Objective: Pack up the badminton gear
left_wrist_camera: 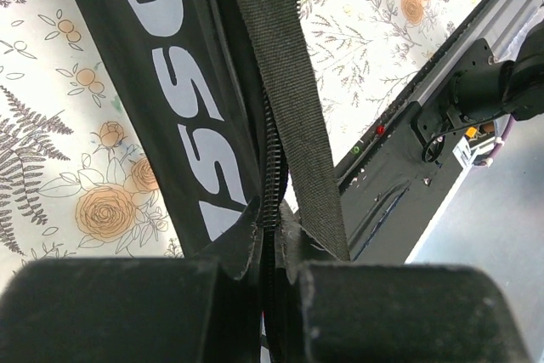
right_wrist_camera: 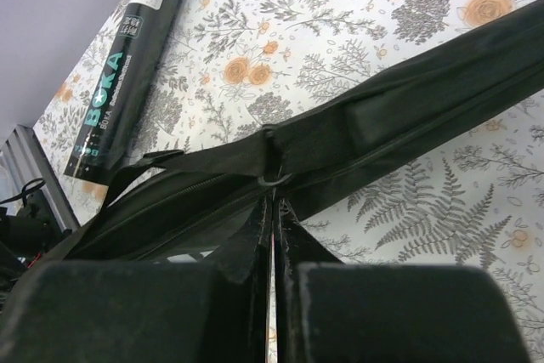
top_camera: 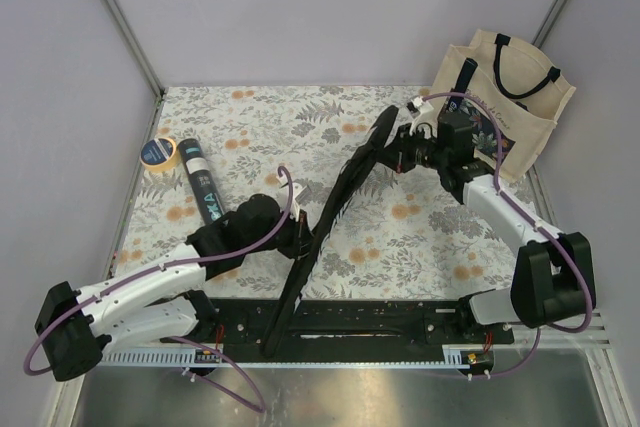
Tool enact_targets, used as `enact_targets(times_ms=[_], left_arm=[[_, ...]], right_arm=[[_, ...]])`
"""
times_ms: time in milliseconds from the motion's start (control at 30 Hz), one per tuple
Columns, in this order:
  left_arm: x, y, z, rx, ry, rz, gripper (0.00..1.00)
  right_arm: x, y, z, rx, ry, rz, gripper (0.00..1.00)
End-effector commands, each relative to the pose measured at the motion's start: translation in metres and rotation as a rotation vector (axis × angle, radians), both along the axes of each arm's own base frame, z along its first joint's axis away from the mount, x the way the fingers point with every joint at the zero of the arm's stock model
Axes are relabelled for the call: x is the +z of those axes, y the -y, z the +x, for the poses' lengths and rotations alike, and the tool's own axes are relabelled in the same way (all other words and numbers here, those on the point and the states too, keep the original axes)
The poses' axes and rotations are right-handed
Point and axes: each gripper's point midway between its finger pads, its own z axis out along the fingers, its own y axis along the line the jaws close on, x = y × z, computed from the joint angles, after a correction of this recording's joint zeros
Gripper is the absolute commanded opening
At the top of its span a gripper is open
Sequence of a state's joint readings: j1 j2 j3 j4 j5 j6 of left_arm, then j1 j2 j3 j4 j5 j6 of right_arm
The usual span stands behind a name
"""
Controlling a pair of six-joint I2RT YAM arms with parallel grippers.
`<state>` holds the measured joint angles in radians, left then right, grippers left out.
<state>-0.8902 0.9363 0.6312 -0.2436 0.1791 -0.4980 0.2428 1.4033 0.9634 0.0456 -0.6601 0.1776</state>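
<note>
Bolted along the near edge, the black rail [top_camera: 380, 322] carries both arm bases, one at each end. Beyond it spreads the table [top_camera: 420, 237], covered in a grey-and-orange floral print.

Across the middle of the table runs the long black racket bag [top_camera: 340, 192]. It is turned up on its edge, its wide head at the far centre and its narrow end reaching over the rail. White "CROSSWAY" letters show on its side in the left wrist view, next to the zip and a woven black strap [left_wrist_camera: 289, 82].

At the far right corner the cream tote bag [top_camera: 500, 97] stands upright with dark handles. The right arm passes in front of it.

On the left side lies the black tube [top_camera: 203, 187] with teal lettering, well apart from the bag. The yellow-rimmed tape roll [top_camera: 158, 151] sits just beside its far end.

The left gripper [top_camera: 300, 237] is clenched on the bag's zip edge along its narrow half. The right gripper [top_camera: 395, 152] is pinched tight on the bag's zip line near the head, just below a small ring [right_wrist_camera: 274, 178].
</note>
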Motion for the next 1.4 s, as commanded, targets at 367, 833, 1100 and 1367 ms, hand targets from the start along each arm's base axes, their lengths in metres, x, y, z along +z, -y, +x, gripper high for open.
enact_targets(times_ms=[367, 833, 1100, 1367], left_arm=[[0.059, 0.032, 0.053, 0.098, 0.154, -0.105, 0.00], [0.057, 0.042, 0.071, 0.137, 0.150, -0.068, 0.04], [0.076, 0.003, 0.048, 0.116, 0.219, -0.014, 0.57], [0.097, -0.050, 0.019, 0.076, 0.385, 0.029, 0.62]], right_arm=[[0.010, -0.064, -0.096, 0.194, -0.036, 0.084, 0.00], [-0.004, -0.106, -0.151, 0.224, -0.174, 0.164, 0.00], [0.016, -0.081, -0.110, -0.038, -0.096, 0.184, 0.00], [0.041, -0.076, -0.083, -0.072, -0.077, 0.219, 0.00]])
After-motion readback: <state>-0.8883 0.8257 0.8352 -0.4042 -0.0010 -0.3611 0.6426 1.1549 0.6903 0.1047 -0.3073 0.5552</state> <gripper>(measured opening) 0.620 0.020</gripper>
